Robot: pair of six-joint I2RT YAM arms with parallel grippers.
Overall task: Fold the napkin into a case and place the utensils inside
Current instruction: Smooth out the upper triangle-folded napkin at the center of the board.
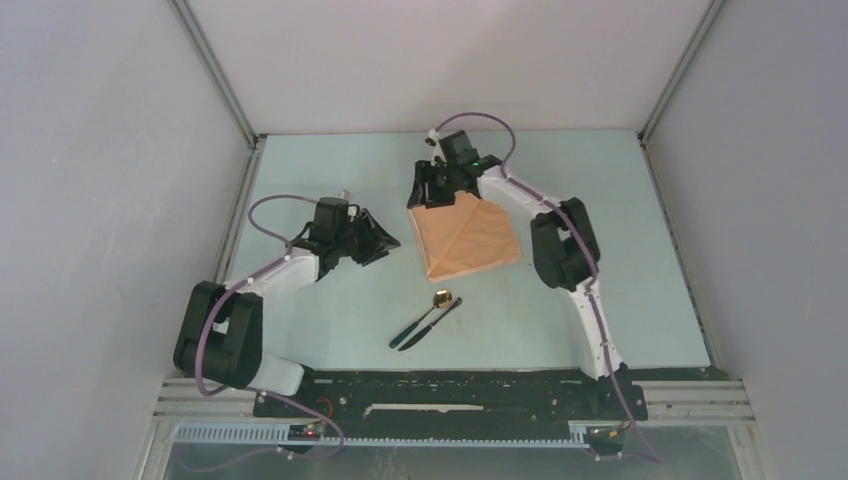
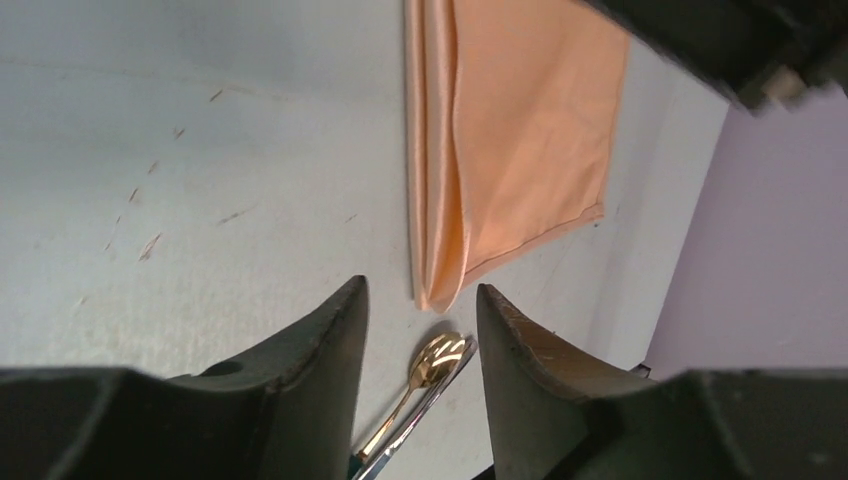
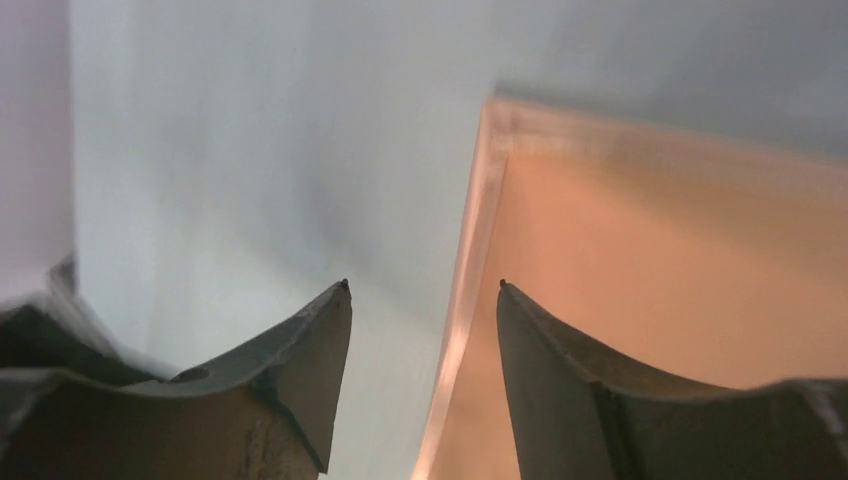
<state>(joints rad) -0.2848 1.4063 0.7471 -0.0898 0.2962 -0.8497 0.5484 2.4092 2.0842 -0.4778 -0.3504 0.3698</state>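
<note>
**A:** Where's the right gripper (image 1: pixel 437 192)?

**B:** At the napkin's (image 1: pixel 470 240) 11 o'clock corner, jaws spread. In its wrist view the cloth's folded edge runs up between the fingers (image 3: pixel 560 380), and nothing is pinched.

**A:** And the left gripper (image 1: pixel 384 240)?

**B:** Also parted and holding nothing, near the napkin at its 9 o'clock.

**A:** The napkin itself?

**B:** It lies folded flat at mid-table (image 1: pixel 330 180), with a diagonal crease. The utensils (image 1: pixel 428 320) lie side by side at its 7 o'clock, apart from the cloth.
</note>
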